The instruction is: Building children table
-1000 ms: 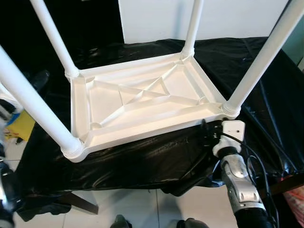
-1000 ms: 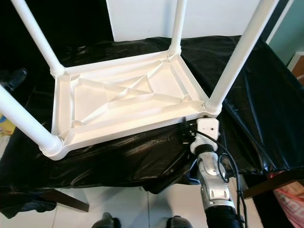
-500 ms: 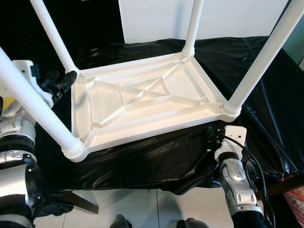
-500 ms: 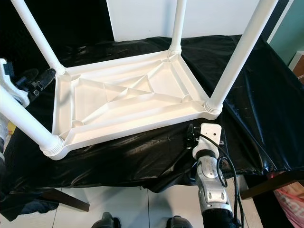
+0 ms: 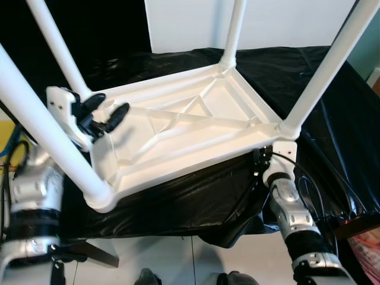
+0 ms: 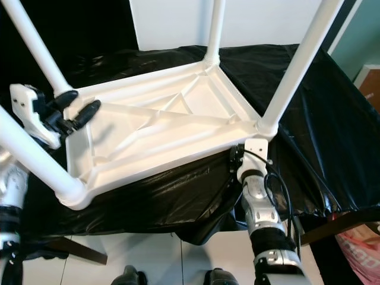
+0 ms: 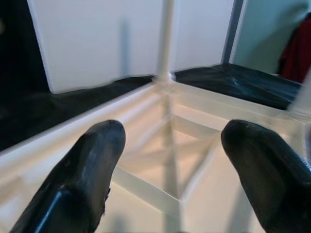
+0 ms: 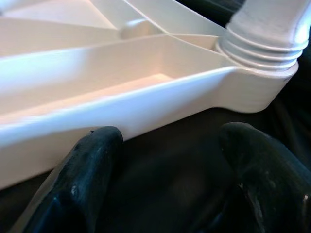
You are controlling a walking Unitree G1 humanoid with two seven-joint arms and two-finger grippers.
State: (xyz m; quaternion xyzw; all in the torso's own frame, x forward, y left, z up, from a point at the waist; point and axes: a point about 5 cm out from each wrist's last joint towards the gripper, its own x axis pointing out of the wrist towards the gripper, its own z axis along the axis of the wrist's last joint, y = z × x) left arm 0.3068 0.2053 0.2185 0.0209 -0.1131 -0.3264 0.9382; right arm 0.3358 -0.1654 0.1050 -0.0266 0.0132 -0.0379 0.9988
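Observation:
A white plastic children's table (image 5: 178,127) lies upside down on a black-covered surface, with its four legs pointing up. My left gripper (image 5: 110,110) hovers open over the table's left rim, between the far left leg (image 5: 56,44) and the near left leg (image 5: 41,113). In the left wrist view its fingers (image 7: 92,165) frame the ribbed underside. My right gripper (image 5: 259,163) is open just below the front right corner, beside the near right leg (image 5: 326,65). The right wrist view shows its fingers (image 8: 92,170) under the rim and the ribbed leg socket (image 8: 262,43).
Black plastic sheeting (image 5: 332,119) drapes the supporting table and hangs over its front edge. A white board (image 5: 190,24) stands behind it. White floor tiles (image 5: 178,261) lie in front, and a pink bag (image 5: 368,249) sits at the lower right.
My left arm came up from the lower left and reached over the table's left rim. The right gripper drew back, then closed in under the front right corner. The view shifted slightly.

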